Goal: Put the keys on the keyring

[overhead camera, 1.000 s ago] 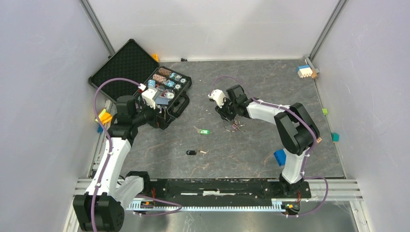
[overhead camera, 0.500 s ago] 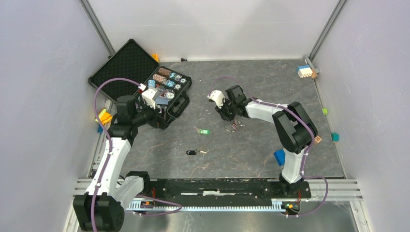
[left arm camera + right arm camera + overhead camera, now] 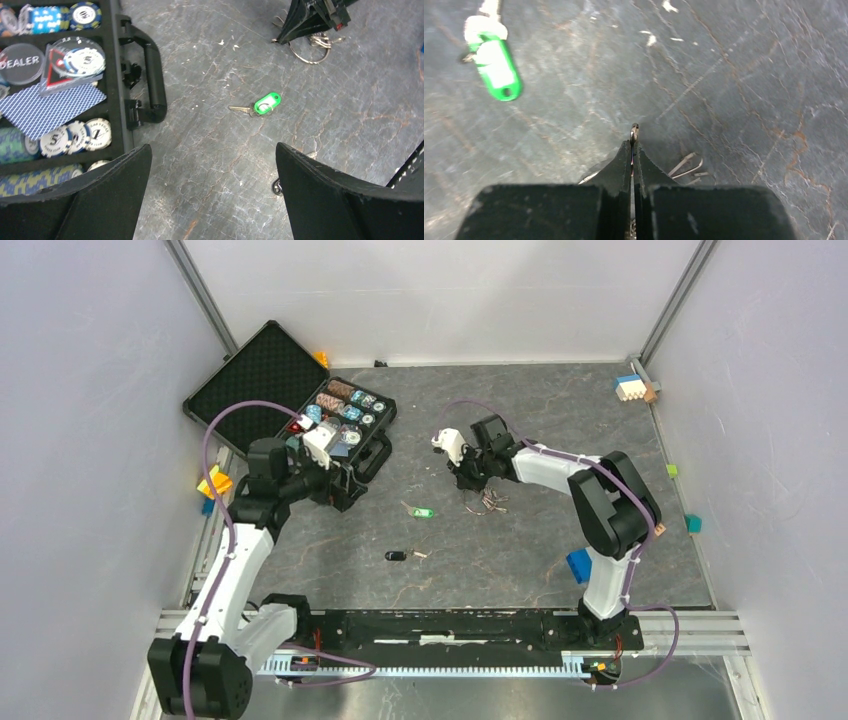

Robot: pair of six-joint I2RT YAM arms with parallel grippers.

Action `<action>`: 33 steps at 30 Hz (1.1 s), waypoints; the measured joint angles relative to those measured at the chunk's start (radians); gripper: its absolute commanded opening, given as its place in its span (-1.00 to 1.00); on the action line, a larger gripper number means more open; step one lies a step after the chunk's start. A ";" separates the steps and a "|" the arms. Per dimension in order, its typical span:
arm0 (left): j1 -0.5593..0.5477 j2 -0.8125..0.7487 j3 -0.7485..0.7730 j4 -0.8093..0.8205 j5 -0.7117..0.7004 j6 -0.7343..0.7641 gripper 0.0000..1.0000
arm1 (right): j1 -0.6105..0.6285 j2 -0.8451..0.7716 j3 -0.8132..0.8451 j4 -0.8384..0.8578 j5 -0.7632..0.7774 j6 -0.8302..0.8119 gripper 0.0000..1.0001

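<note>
We pinch the keyring (image 3: 634,131) edge-on in the right claw (image 3: 633,150), centre frame, likely to steady it for threading. The left claw (image 3: 212,155) stands wide to the left of the green key (image 3: 265,103), mid-frame on the worktop (image 3: 210,75).

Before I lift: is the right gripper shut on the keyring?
Shut on it. The right gripper has its fingertips pressed together, with the wire edge of the keyring pinched between them.
</note>
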 measured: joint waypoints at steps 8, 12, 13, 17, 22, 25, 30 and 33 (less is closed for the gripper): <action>-0.200 0.130 0.007 0.018 0.045 0.124 0.66 | -0.001 -0.094 -0.013 -0.032 -0.282 -0.042 -1.00; -0.321 0.238 0.032 0.024 0.091 0.190 0.46 | -0.001 -0.112 -0.028 -0.056 -0.431 -0.080 -1.00; -0.338 0.263 0.043 0.028 0.103 0.203 0.40 | -0.001 -0.113 -0.033 -0.065 -0.463 -0.093 -1.00; -0.387 0.370 0.111 0.049 0.142 0.239 0.16 | -0.001 -0.123 -0.061 -0.098 -0.550 -0.139 -1.00; -0.431 0.437 0.140 0.085 0.200 0.297 0.14 | -0.001 -0.140 -0.073 -0.143 -0.628 -0.198 -1.00; -0.467 0.453 0.130 0.122 0.221 0.341 0.13 | -0.001 -0.143 -0.073 -0.166 -0.660 -0.234 -1.00; -0.513 0.462 0.087 0.173 0.240 0.406 0.05 | -0.001 -0.143 -0.073 -0.204 -0.691 -0.280 -1.00; -0.525 0.467 0.068 0.195 0.248 0.435 -0.13 | -0.001 -0.143 -0.073 -0.213 -0.699 -0.294 -1.00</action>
